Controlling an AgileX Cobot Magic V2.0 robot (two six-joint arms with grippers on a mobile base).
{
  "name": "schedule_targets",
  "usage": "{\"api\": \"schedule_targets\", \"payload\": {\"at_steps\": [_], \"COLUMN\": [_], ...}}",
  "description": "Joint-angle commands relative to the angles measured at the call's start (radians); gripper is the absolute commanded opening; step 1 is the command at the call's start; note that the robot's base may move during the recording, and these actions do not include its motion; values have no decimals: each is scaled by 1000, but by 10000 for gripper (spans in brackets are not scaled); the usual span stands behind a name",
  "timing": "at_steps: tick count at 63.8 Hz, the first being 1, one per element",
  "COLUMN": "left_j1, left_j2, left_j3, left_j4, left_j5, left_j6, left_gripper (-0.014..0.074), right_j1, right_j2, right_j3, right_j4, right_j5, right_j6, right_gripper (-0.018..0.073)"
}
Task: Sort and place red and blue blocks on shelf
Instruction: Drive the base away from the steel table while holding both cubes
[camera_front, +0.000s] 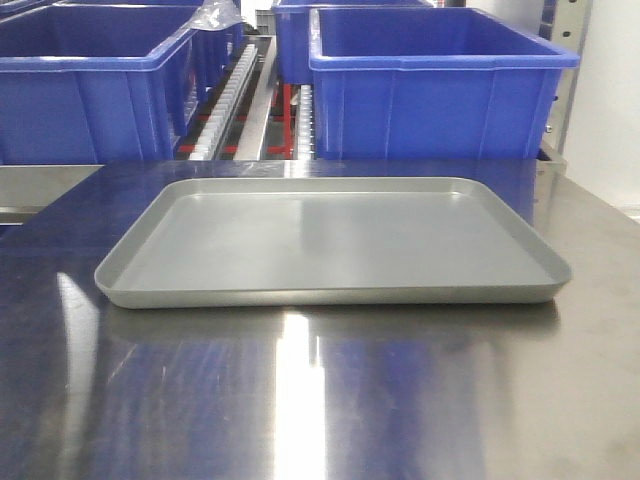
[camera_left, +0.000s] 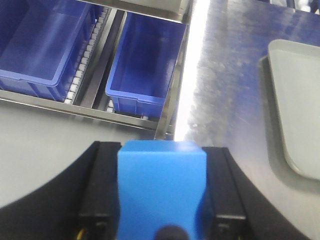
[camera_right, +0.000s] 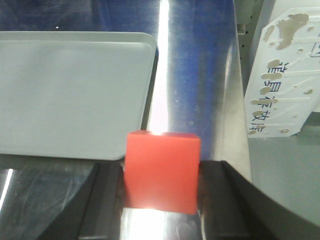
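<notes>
Left gripper (camera_left: 161, 162) closed on the blue block (camera_left: 162, 195), black fingers (camera_left: 100, 190) pressed to both sides — right gripper (camera_right: 162, 172) likewise clamped around the red block (camera_right: 161, 170)

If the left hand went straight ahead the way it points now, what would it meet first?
Probably the shelf's front rail, with the small blue crate just behind it; depth is unclear. The left hand holds the blue block.
</notes>
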Motion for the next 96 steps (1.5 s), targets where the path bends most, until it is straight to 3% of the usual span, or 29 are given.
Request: {"api": "schedule_targets", "payload": {"at_steps": [1, 96], "left_j1": [0, 0], "left_j2": [0, 0], "left_j3": [-29, -29], "left_j4": [13, 13], "left_j5": [-75, -75], "left_j6": [-10, -10], "left_gripper": [125, 125], "right_j1": [-5, -5], "right_j2": [-1, 0], "right_j3": [-28, -28], "right_j4": [-10, -10], "right_j5": [-72, -64], "right_j6": [0, 0], "right_gripper": [50, 50]}}
